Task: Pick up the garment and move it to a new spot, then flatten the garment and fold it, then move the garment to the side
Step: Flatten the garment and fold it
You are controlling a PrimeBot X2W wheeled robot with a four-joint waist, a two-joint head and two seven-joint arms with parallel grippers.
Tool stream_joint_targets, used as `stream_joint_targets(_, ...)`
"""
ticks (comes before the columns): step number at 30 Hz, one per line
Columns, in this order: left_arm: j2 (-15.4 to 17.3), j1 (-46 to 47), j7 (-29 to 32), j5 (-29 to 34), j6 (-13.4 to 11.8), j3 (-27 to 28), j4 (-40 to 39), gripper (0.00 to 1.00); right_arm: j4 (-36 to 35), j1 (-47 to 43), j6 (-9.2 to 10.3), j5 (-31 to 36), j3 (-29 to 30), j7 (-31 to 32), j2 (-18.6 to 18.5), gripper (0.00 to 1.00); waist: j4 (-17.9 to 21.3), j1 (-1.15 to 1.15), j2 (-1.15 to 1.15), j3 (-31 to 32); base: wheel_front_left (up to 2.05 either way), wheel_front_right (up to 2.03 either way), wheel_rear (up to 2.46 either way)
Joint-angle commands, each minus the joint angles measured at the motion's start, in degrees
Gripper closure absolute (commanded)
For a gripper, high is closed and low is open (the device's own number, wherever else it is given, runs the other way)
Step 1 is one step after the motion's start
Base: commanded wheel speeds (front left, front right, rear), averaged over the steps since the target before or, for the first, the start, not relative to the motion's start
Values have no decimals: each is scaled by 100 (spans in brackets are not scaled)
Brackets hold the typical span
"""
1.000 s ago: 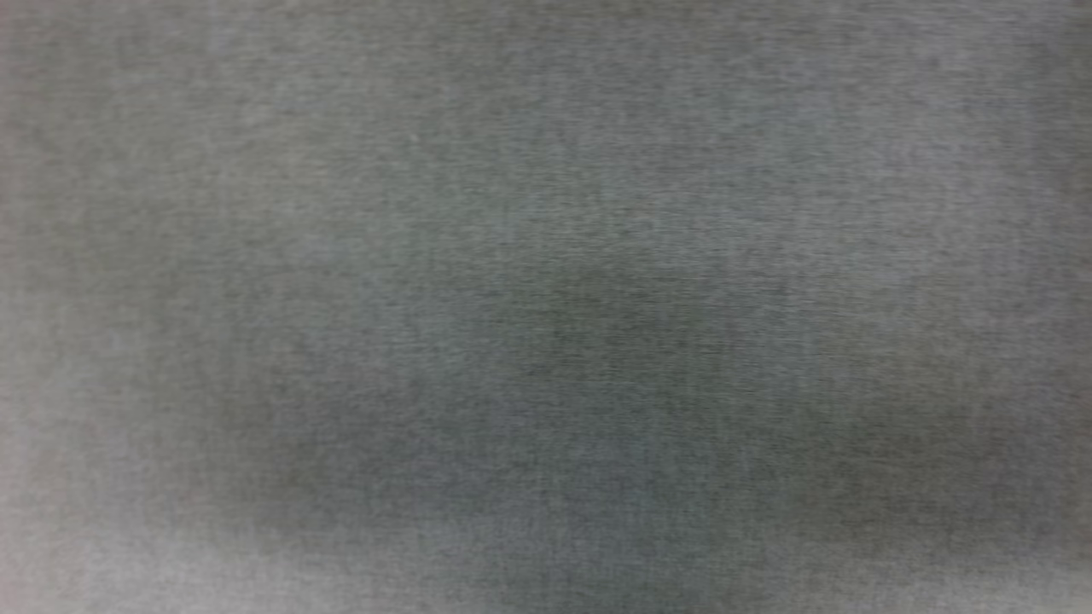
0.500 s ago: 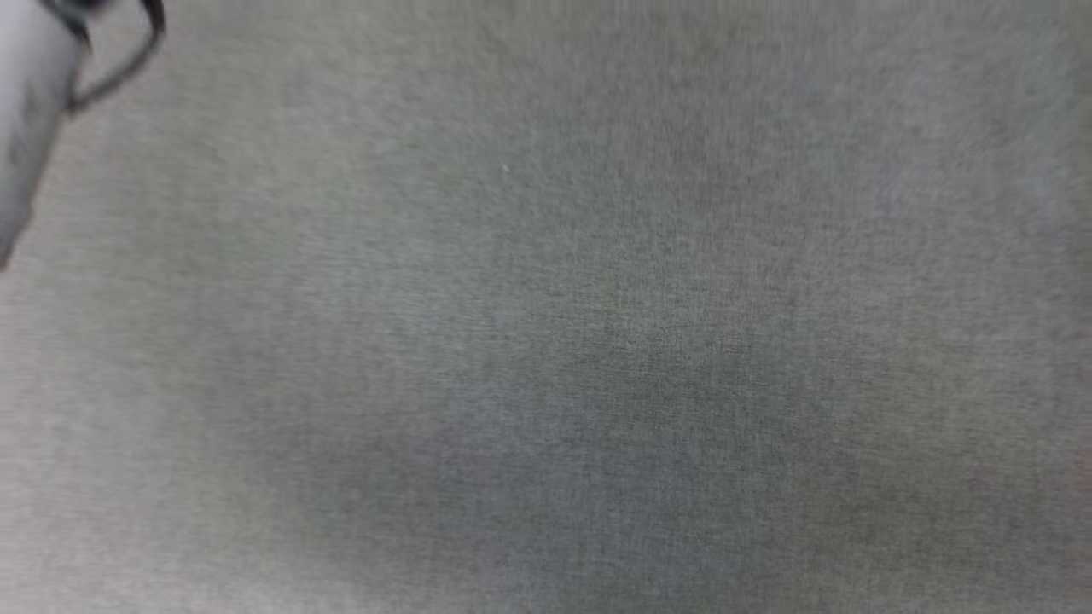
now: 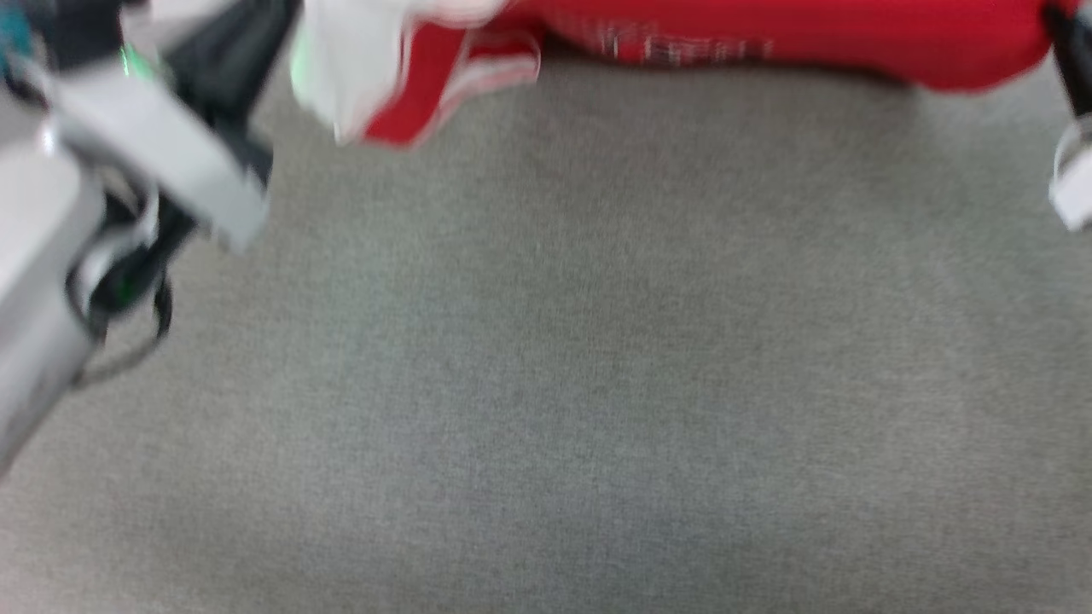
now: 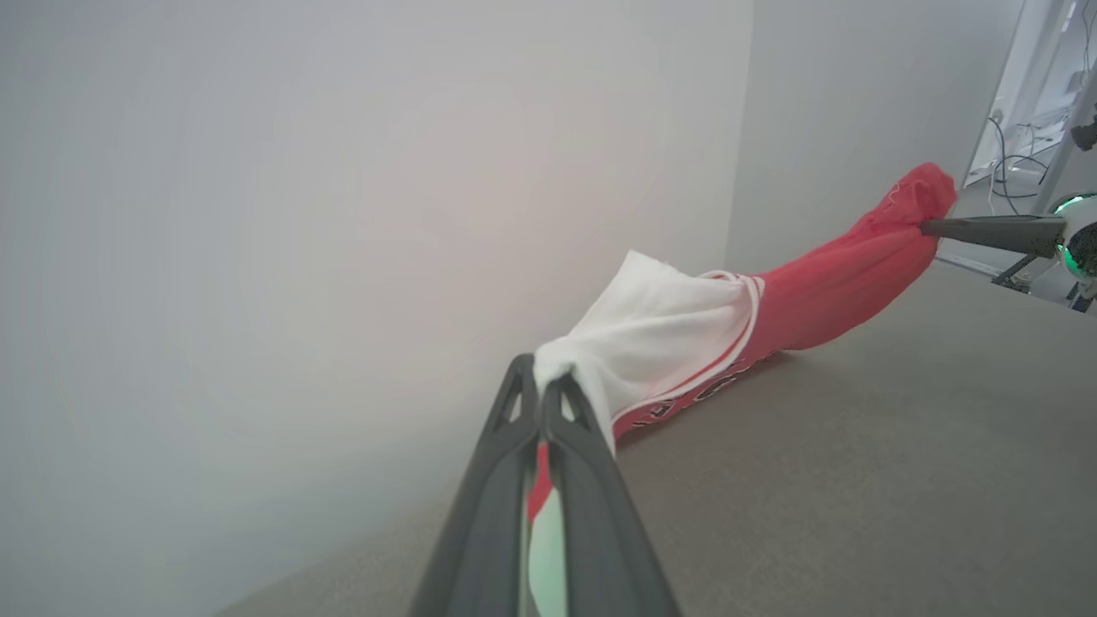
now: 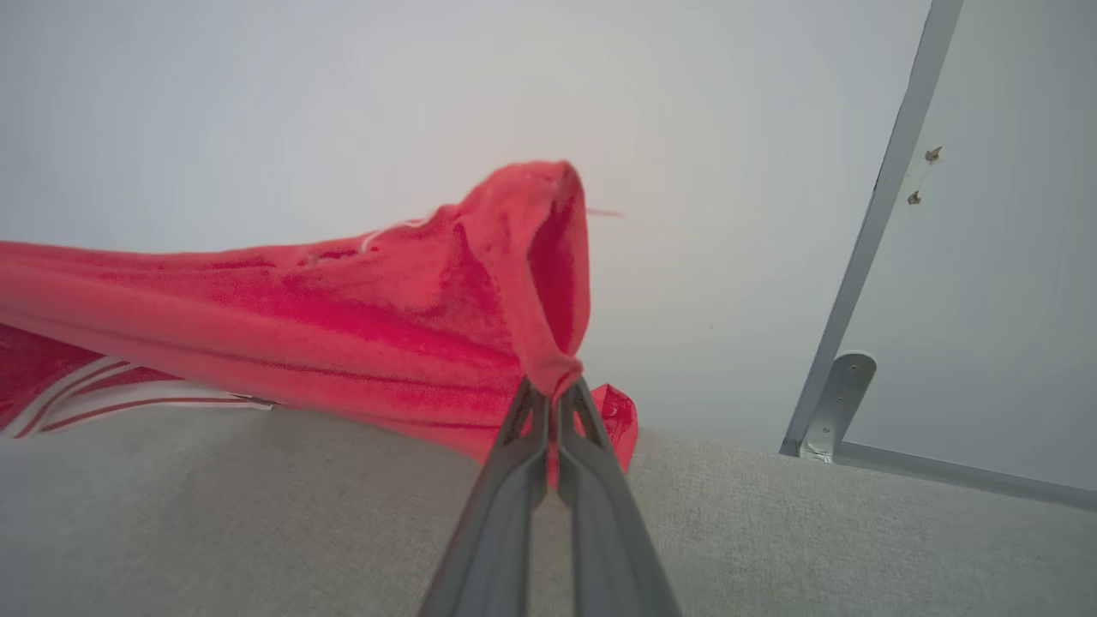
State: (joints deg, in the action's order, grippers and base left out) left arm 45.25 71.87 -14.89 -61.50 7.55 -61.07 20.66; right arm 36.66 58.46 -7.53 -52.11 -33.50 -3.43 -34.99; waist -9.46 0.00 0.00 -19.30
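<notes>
Red jersey cloth, the garment (image 4: pixel 844 270), hangs strung between both hands over the far part of the grey bench (image 3: pixel 546 384), close to the pale wall (image 4: pixel 343 214). Left hand (image 4: pixel 542 377): fingers pressed together, pinching the white sleeve end, with a bit of red and white cloth caught down between them. Right hand (image 5: pixel 553 390): fingers likewise closed tight, nipping a bunched red edge, a small red tab poking out beyond the tips. Cloth between the two grips is pulled into a long, loosely rolled band, striped trim and dark print showing on the underside. Its lower edge sags to the bench or hangs just above it; cannot tell which. Head view is blurred, the garment lying along its top edge. Judgement: gripping opposite ends keeps the shirt stretched widthwise, so it travels as one piece without bunching and can be laid down fairly straight. Carry stage of the move, it seems; flattening and folding not yet begun. Risk: such thin pinches could slip under tension.
</notes>
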Motion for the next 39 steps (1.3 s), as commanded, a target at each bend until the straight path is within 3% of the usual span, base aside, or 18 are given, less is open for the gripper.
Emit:
stream_joint_targets(1, 264, -413, -33, -22, -13, 55, -317, 100, -190, -401, 8, -115, 58, -18, -194, 100, 114, 0, 0, 484, 0, 0, 0)
stream_joint_targets(7, 793, -1949, -36, -1, -301, 338, -1675, 100, -835, -1609, 8, -226, 181, -15, -579, 100, 144, 0, 0, 683, 0, 0, 0)
stream_joint_targets(15, 1003, -3863, -37, 256, -895, 807, -2907, 100, -1520, -3166, 8, -162, 532, -79, -811, 100, 131, 0, 0, 762, 0, 0, 0)
stream_joint_targets(27, 845, -6159, -35, 370, -1512, 1354, -3625, 100, -2581, -5554, 9, 304, 1669, 201, -606, 100, 222, 0, 0, 733, 0, 0, 0)
stream_joint_targets(39, 631, -7037, 95, -157, -1883, 1383, -3880, 100, -3362, -6736, 9, 554, 2558, 993, -182, 100, 346, 0, 0, 489, 0, 0, 0)
